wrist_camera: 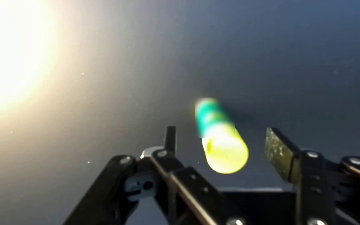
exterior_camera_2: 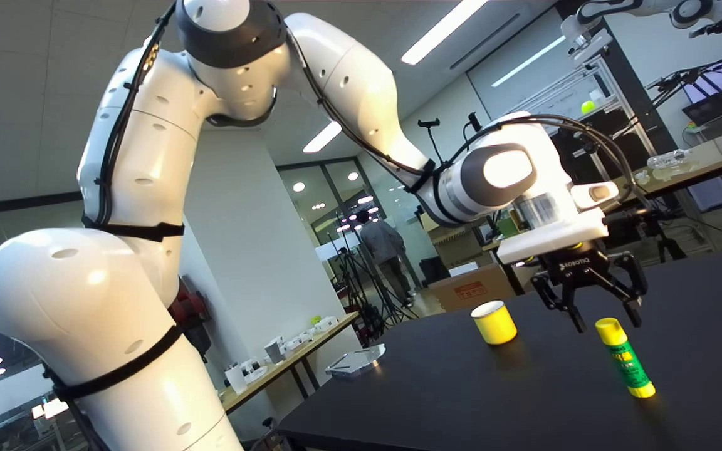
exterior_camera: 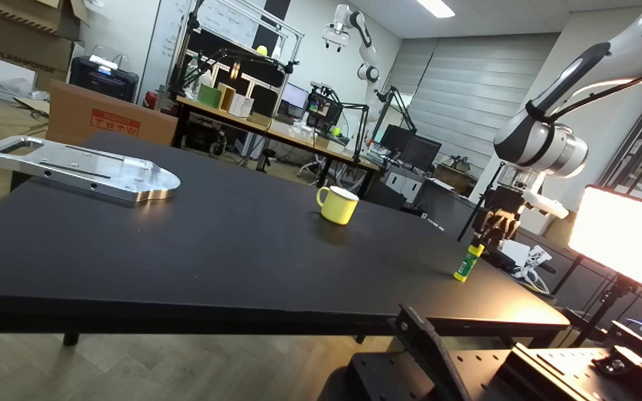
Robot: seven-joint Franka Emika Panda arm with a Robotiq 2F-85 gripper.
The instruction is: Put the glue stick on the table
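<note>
One green-and-yellow glue stick (exterior_camera_2: 628,362) stands upright on the black tabletop (exterior_camera_2: 492,401), yellow cap (wrist_camera: 227,156) uppermost. Near that cap hangs the Robotiq tool (exterior_camera_2: 607,324): in an exterior view, its body sits at 11 o'clock from the stick. Its two fingers (wrist_camera: 277,153) are spread wide and it has hold of nothing. In the wrist view they flank the cap at about 9 and 3 o'clock, with tabletop showing on both sides and the narrower gap at 3. Whether the fingers are level with the cap or just above it, I cannot tell. The stick's body runs toward 11 o'clock from the cap in that wrist view, partly blurred, and a bright glare (wrist_camera: 11,47) fills the 10 o'clock corner.

A yellow mug (exterior_camera: 337,208) with a white rim is well apart from the stick, between 9 and 10 o'clock from it in both exterior views. In an exterior view, its handle points to 10 o'clock, a slotted silver metal plate (exterior_camera: 92,162) lies at 9 o'clock from the mug, and a lit panel lamp (exterior_camera: 627,242) stands at 3 o'clock from the stick, beyond the tabletop. The white Panda arm (exterior_camera: 633,42) enters there from 2 o'clock.
</note>
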